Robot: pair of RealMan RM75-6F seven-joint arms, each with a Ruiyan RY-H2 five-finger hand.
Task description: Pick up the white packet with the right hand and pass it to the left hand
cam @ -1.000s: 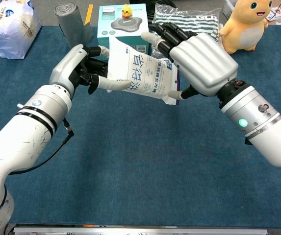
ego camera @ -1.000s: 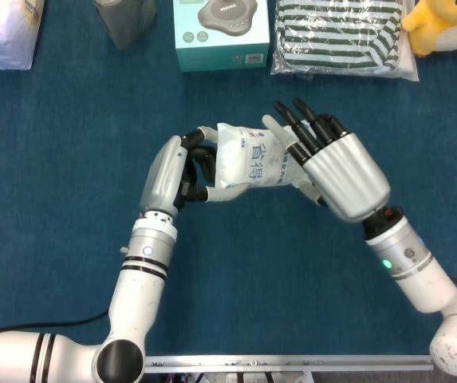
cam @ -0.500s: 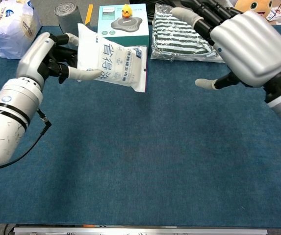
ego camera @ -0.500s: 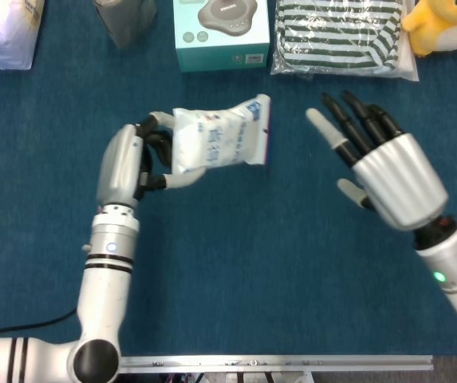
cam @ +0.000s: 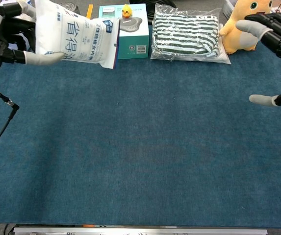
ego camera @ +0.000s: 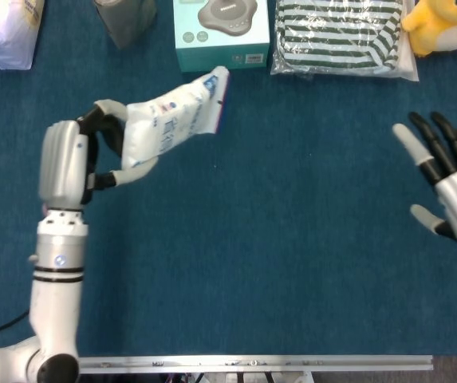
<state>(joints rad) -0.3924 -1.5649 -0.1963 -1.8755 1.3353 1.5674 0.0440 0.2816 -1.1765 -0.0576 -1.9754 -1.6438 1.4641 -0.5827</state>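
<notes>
The white packet [ego camera: 168,118] with blue lettering is held up off the table at the left, and my left hand [ego camera: 76,155] grips its left end. In the chest view the white packet [cam: 76,36] juts right from my left hand [cam: 5,41] at the top left corner. My right hand [ego camera: 451,183] is at the far right edge, fingers spread and holding nothing. The chest view shows my right hand [cam: 277,49] partly cut off by the frame edge, well apart from the packet.
Along the far edge lie a teal box [ego camera: 222,33], a striped cloth in a clear bag [ego camera: 341,36], a yellow plush toy [ego camera: 443,25], a grey roll [ego camera: 124,20] and a white bag [ego camera: 5,32]. Blue cloth [ego camera: 260,239] covers the table.
My left hand has carried the packet further left and up. My right hand, which let go of the packet a second ago, has drawn back to the right edge.
</notes>
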